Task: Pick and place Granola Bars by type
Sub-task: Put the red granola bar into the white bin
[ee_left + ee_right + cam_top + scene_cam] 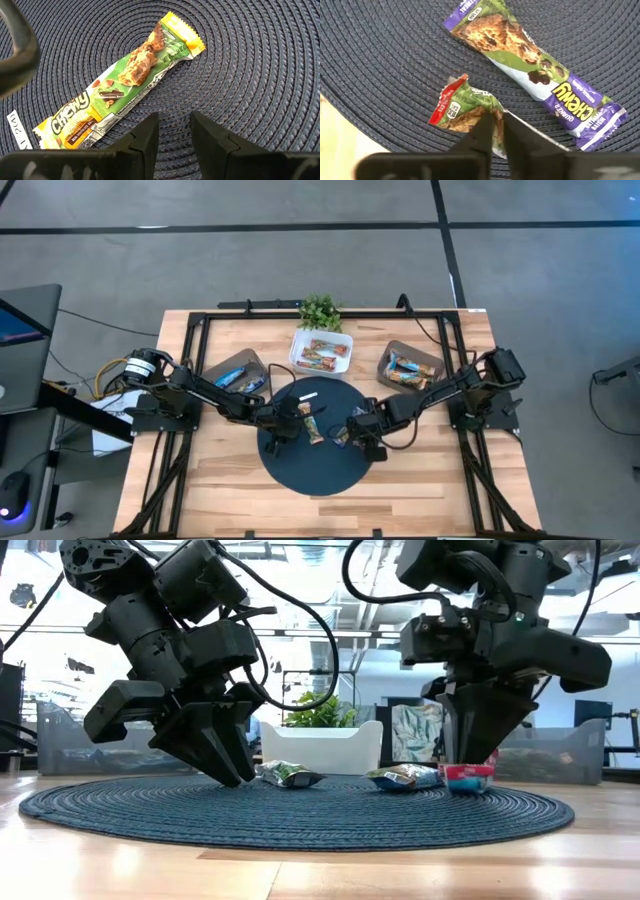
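Now, left hand (172, 142): hovering low over the left part of the round mat, fingers standing a narrow gap apart and holding nothing.
Yellow-ended bar (122, 82): lying flat on the mat just ahead of the left hand's fingertips, apart from them; its long axis is running slantwise across the line of the fingers, one end off to the side of the hand and the other farther out.
Nearer arm for that bar: the left one, judging by the wrist view; the fingers are looking too narrow to straddle the wrapper as they stand.
Right hand (496, 131): pressing down at the right part of the mat, fingers pinched together on the red-ended bar (457, 105), gripping it across its width.
Red-ended bar: lying between the right fingertips, its red end sticking out past them and the rest hidden under the hand.
Purple bar (540, 70): lying just beyond the right hand, close beside the pinched bar but not clearly touching it; long axis slanting away from the hand.
Coming move, as a guess: lifting the pinched bar straight up, so it is not dragging the purple neighbour along.
Mat (300, 470): dark woven disc, ribbed, giving thin wrappers little lift for the fingers.
Desk (200, 480): pale wood, carrying three bins (320, 352) along the side beyond both hands, bars already lying in each.
Room: grey floor around the desk; shelving and windows showing behind.
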Robot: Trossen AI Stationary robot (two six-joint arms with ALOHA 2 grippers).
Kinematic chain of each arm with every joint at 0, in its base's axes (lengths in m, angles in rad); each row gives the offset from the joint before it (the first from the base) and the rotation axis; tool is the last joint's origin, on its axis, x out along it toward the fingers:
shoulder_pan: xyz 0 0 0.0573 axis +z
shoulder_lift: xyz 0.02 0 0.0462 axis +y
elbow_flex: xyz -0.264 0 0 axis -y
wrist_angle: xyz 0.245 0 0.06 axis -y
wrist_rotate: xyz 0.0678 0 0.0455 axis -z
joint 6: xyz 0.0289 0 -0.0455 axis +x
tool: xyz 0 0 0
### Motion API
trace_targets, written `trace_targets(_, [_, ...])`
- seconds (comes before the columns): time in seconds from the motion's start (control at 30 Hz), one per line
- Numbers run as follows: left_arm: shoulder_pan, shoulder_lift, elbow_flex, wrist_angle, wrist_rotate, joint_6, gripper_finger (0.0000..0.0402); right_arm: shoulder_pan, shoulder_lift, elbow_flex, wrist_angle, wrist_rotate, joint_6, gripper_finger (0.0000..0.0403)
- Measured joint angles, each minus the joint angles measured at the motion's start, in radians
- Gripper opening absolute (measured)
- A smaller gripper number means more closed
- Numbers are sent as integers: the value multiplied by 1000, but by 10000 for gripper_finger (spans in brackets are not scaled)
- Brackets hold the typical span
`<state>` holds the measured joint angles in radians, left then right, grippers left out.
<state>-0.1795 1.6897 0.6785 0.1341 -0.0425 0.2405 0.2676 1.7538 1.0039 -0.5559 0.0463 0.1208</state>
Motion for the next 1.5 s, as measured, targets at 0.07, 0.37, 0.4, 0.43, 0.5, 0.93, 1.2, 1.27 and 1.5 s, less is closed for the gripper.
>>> trace_targets(0.07, [0, 0, 0, 0, 0, 0, 107, -1, 0, 0, -1, -4, -9, 7])
trace_targets(0.37, [0, 0, 0, 1, 0, 0, 107, 24, -6, 5, -6, 17, -47, 1])
trace_targets(0.4, [0, 0, 0, 1, 0, 0, 107, 31, -6, 13, -15, 27, -51, 1])
trace_targets(0.43, [0, 0, 0, 3, 0, 0, 107, 39, -6, 25, -29, 41, -53, 1])
trace_targets(0.5, [0, 0, 0, 4, 0, 0, 107, 57, -6, 54, -57, 75, -70, 0])
trace_targets(0.93, [0, 0, 0, 6, 0, 0, 107, 97, -8, 198, -73, 657, -284, 0])
trace_targets(1.2, [0, 0, 0, 7, 0, 0, 107, -125, -8, 204, -27, 842, -303, 0])
trace_targets(1.27, [0, 0, 0, 7, 0, 0, 107, -192, -8, 204, 26, 827, -331, 0])
trace_targets(1.5, [0, 0, 0, 7, 1, 3, 107, -337, -8, 204, 256, 590, -513, 0])
